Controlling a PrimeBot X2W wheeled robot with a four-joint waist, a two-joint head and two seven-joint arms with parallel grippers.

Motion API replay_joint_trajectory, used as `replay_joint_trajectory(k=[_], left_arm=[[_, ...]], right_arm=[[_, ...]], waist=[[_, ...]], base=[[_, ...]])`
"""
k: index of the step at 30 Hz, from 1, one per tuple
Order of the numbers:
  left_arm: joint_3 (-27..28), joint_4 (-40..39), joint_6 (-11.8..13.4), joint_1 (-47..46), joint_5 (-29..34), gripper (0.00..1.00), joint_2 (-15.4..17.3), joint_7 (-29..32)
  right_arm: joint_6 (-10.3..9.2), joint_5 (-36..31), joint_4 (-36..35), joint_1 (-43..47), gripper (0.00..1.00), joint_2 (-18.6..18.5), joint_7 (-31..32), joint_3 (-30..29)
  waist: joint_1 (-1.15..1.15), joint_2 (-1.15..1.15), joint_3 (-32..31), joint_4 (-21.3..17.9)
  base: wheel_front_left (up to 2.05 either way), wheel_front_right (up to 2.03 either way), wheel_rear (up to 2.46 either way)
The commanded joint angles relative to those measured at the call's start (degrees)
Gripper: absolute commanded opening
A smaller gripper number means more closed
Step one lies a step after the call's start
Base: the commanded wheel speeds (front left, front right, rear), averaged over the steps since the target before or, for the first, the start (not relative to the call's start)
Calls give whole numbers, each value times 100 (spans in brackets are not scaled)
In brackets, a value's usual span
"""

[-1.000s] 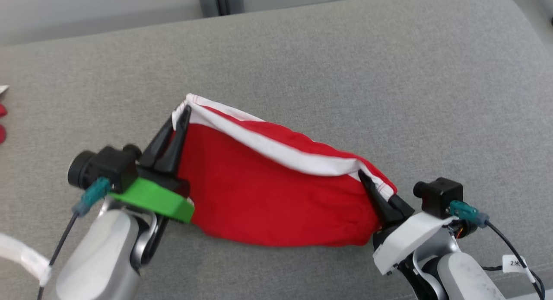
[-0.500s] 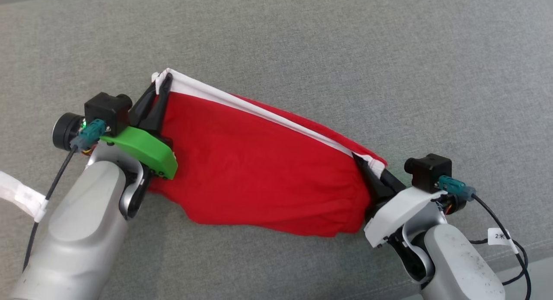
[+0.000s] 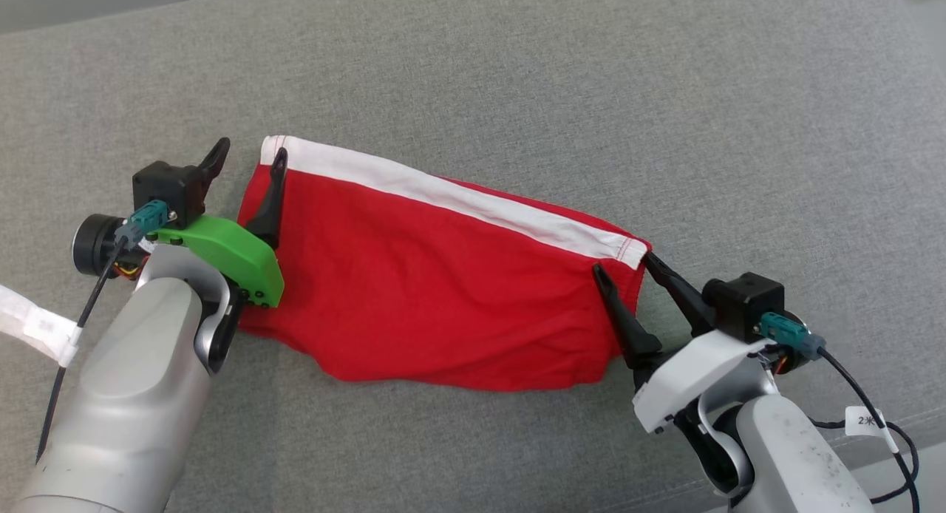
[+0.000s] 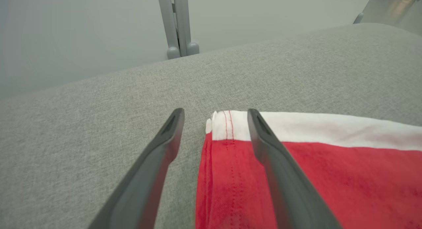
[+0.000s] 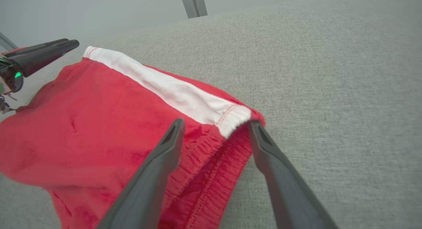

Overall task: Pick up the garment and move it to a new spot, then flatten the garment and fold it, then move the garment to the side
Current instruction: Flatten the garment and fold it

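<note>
Red garment (image 3: 443,313); white band (image 3: 443,194)

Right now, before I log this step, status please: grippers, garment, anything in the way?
Left gripper open, astride the red garment at its left corner. Right gripper open, astride its right corner. Garment lying on grey cushion, ungripped. No obstruction seen.

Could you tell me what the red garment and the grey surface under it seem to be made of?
The red garment looks like thin, matte knit cloth, perhaps cotton or polyester: soft wrinkles and stitched seams. The grey surface seems a coarse woven upholstery fabric: speckled, visible weave.
</note>
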Motion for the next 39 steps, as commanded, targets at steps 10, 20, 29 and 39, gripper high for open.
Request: replay_joint_trajectory(k=[10, 20, 29, 39], left_arm=[[-227, 110, -13, 574, -585, 100, 124, 767], [-274, -250, 46, 1102, -1039, 100, 203, 1812], [-292, -681, 99, 1474, -1300, 8, 183, 2136], [139, -1001, 356, 1864, -1618, 0, 132, 1452]], right_arm=[[-8, -372, -1017, 770, 100, -19, 541, -480], [-8, -480, -1670, 1139, 100, -18, 908, -711], [-8, -459, -1750, 1154, 100, -18, 931, -724], [-8, -450, -1587, 1110, 100, -18, 776, -949]], waist=[[0, 0, -642, 102], [0, 0, -788, 111], [0, 0, -794, 70], [0, 0, -1013, 347]], base=[[0, 0, 0], [0, 0, 0], [0, 0, 0], [0, 0, 0]])
